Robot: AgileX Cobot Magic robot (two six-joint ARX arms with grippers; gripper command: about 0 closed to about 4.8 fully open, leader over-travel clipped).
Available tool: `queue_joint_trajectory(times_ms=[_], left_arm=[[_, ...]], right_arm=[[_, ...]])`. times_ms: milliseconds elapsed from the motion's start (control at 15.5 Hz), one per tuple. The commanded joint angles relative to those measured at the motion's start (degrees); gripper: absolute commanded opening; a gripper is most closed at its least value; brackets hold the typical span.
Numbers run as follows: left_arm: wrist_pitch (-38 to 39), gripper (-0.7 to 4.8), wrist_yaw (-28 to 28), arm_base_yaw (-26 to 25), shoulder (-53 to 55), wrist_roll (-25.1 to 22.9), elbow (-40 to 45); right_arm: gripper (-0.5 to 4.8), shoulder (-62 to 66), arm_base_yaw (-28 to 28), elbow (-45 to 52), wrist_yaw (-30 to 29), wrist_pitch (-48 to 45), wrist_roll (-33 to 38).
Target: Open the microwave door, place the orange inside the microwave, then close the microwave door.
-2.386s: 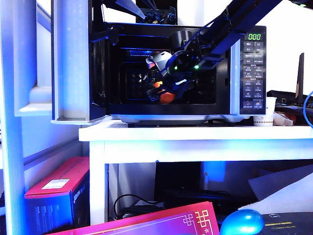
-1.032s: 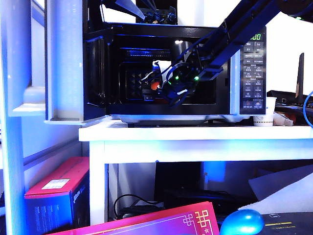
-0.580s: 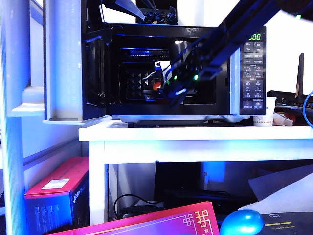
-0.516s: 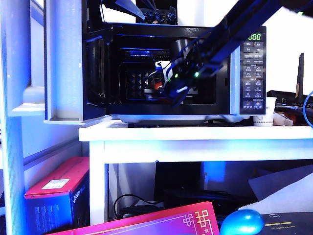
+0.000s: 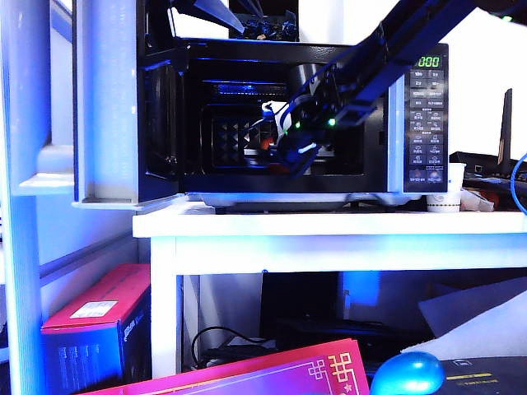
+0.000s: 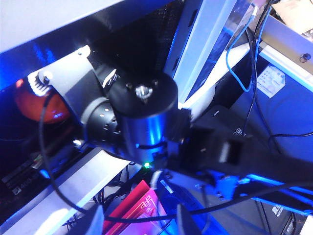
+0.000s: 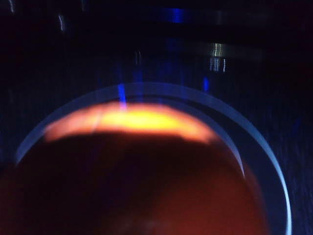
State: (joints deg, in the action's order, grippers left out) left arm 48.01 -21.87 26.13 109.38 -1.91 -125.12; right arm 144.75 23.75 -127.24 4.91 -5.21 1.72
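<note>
While the microwave [image 5: 296,123] stands on the white table [image 5: 329,224] with the microwave door [image 5: 111,107] swung wide to the left, the right arm reaches deep into the cavity. The right gripper [image 5: 284,140] hangs over the glass turntable [image 7: 274,161], its jaws seemingly spread, though its fingers never show clearly. The orange [image 7: 137,181] sits just under it inside the oven, filling the right wrist view; whether it is fully let go I cannot tell. It looks light, firm and smooth, apt to roll, so it is best taken across its widest middle. The left gripper [image 6: 137,223] hovers outside the opening with fingers apart, holding nothing.
</note>
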Motion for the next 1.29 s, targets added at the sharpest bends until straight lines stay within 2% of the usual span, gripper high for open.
queue_joint_trajectory(times_ms=[64,451,580,709,774,1225,1290], left_arm=[[-0.04,2.06,0.0,0.0,-0.28,-0.22,-0.09],[-0.07,2.06,-0.02,0.0,-0.28,-0.22,-0.09],[-0.04,2.06,-0.02,0.0,-0.28,-0.2,-0.09],[-0.13,2.06,-0.02,0.11,-0.28,-0.2,-0.09],[-0.07,2.06,-0.02,0.13,-0.28,-0.2,-0.09],[-0.04,2.06,0.02,0.13,-0.28,-0.26,-0.09],[-0.07,2.06,0.0,0.13,-0.28,-0.26,-0.09]], right_arm=[[4.79,-0.15,-0.02,-0.13,0.79,-2.6,-0.28],[4.79,-5.77,0.0,-0.15,1.6,10.88,-3.98],[4.79,-5.42,0.24,-0.13,3.17,8.92,-12.04],[4.79,-4.5,0.66,-0.09,3.8,8.59,-24.44],[4.79,-4.11,1.01,-0.09,5.53,8.85,-28.15],[4.79,-6.36,1.81,-0.15,10.51,15.67,-26.97],[4.79,-7.08,1.81,-0.15,9.07,15.89,-23.91]])
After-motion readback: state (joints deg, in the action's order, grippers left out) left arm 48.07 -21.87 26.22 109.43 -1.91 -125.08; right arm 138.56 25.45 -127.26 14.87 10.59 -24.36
